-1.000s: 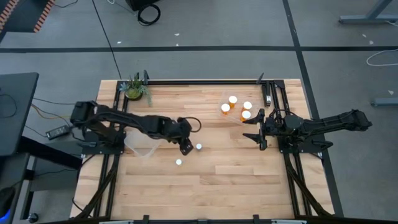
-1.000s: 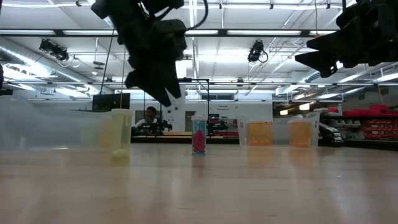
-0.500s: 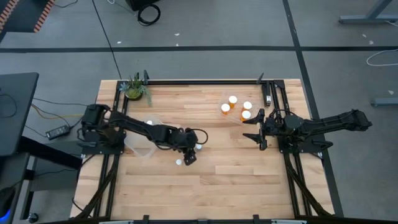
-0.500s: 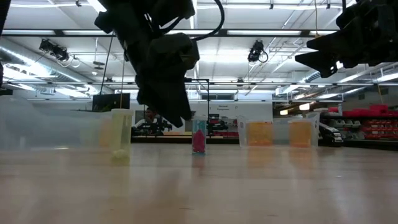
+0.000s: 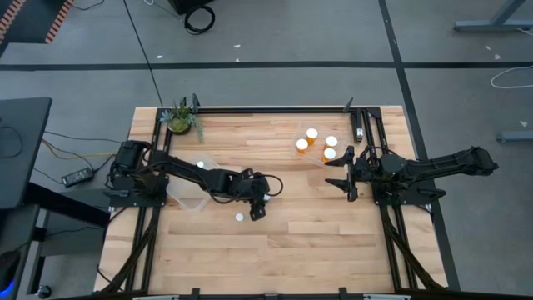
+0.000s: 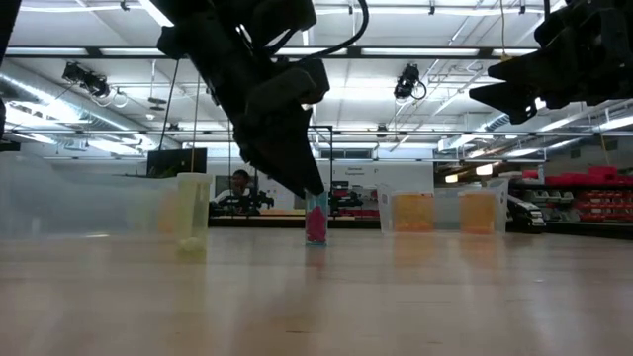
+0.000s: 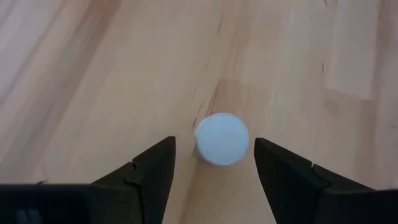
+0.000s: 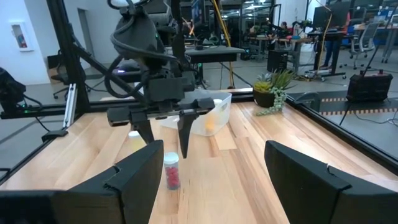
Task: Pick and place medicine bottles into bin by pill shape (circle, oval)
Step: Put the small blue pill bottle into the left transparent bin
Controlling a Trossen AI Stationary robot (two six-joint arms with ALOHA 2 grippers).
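Observation:
A small bottle with pink pills and a white cap (image 6: 316, 220) stands upright on the wooden table; it also shows in the right wrist view (image 8: 171, 169). My left gripper (image 7: 214, 155) is open just above it, one finger on either side of the cap (image 7: 222, 138), touching nothing. In the high view the left gripper (image 5: 261, 202) covers this bottle. A second small bottle (image 5: 239, 217), with yellowish contents (image 6: 192, 211), stands nearby. Several orange bottles (image 5: 330, 153) stand at the far right. My right gripper (image 5: 348, 175) hovers open beside them.
A clear bin (image 5: 190, 187) lies under the left arm. A second clear bin (image 5: 310, 160) holds the orange bottles. A potted plant (image 5: 181, 119) stands at the far left corner. Bare wood fills the table's near half.
My left gripper has moved toward the table's right edge and come down over the pink-pill bottle, so that its fingers now stand on either side of the cap. The bottles have stayed in place.

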